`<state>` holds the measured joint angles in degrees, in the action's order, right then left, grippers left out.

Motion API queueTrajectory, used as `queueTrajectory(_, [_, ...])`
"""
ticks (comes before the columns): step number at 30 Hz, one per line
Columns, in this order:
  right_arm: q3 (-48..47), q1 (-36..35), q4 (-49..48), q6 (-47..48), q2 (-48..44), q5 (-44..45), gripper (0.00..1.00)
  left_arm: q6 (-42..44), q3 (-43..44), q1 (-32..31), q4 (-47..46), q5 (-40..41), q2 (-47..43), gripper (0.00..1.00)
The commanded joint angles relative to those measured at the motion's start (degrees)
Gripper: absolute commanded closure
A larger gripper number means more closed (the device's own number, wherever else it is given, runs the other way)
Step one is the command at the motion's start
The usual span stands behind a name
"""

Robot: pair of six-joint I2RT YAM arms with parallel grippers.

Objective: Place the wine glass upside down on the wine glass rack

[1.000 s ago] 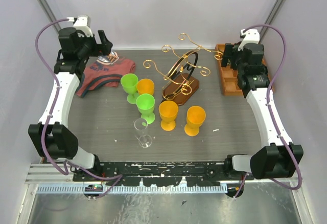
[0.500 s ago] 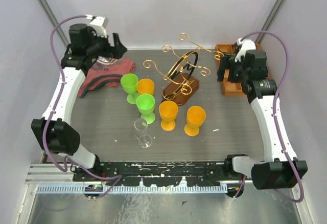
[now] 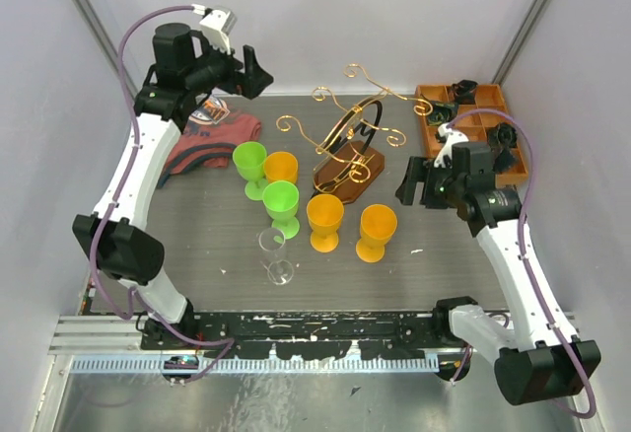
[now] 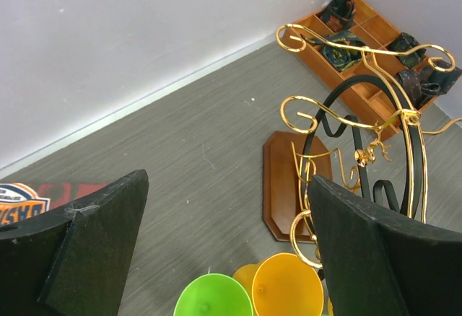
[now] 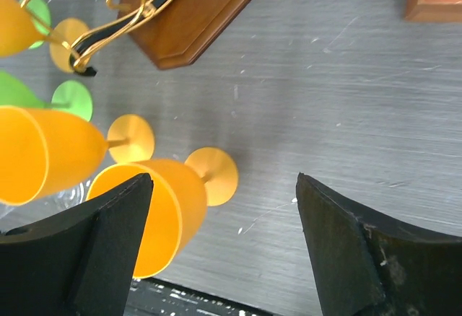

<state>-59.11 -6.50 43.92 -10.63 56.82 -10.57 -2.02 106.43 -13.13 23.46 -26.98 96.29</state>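
A clear wine glass (image 3: 278,259) stands upright near the table's front. Green goblets (image 3: 249,163) and orange goblets (image 3: 377,230) stand upright in a cluster behind it. The gold wire rack (image 3: 350,131) on its brown wooden base (image 3: 352,174) stands behind them, with nothing hanging on it. My left gripper (image 3: 254,69) is open and empty, held high at the back left; its view shows the rack (image 4: 361,128) and goblet rims (image 4: 289,287) below. My right gripper (image 3: 414,183) is open and empty, right of the rack, above an orange goblet (image 5: 155,211).
An orange compartment tray (image 3: 471,126) with dark items sits at the back right. A red shirt (image 3: 202,141) lies at the back left. White walls close the back and sides.
My left gripper has risen and swung right, toward the rack. My right gripper has left the orange tray and moved left and nearer, beside the rack and orange goblets.
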Motion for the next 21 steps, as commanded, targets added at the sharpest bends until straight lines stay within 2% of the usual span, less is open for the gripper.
queueTrajectory(1, [1.3, -5.3, 0.0, -5.8, -1.9, 1.8, 0.15, -1.2, 1.3, -0.7, 0.2, -1.7, 1.0, 0.02])
queueTrajectory(7, [4.4, -11.1, -0.7, -8.3, -0.9, 5.1, 0.17, -1.0, -0.6, -0.8, 0.5, 0.0, -0.5, 0.02])
queueTrajectory(11, [5.0, -13.8, -0.4, -7.8, 1.4, 8.9, 0.24, -1.1, -1.1, -0.8, 1.7, 0.8, -1.3, 0.02])
queueTrajectory(16, [5.0, -15.0, -0.8, -6.3, 3.8, 10.5, 0.42, -1.2, -1.0, -0.9, 2.9, 1.4, -2.0, 0.02])
queueTrajectory(21, [3.8, -15.2, -0.6, -5.6, 5.0, 11.4, 0.76, -2.4, -1.0, -0.9, 2.4, 1.9, -2.2, 0.02])
